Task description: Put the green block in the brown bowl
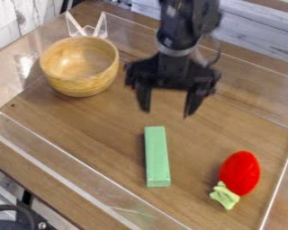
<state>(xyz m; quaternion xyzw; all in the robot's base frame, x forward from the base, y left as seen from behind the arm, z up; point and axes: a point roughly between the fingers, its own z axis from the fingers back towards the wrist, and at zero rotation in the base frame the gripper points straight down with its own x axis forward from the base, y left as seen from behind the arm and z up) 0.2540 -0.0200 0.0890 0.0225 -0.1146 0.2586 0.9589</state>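
Note:
A long green block (157, 155) lies flat on the wooden table, its long side running toward the camera. The brown bowl (78, 65), round, wooden and with nothing in it, sits at the back left. My black gripper (167, 100) hangs just behind the block, pointing down. Its two fingers (144, 97) stand wide apart with nothing between them, and they do not touch the block.
A red strawberry-shaped toy (238, 174) with a green leaf lies at the front right. Clear plastic walls (62, 171) edge the table along the front and left. A clear object (86, 24) stands behind the bowl.

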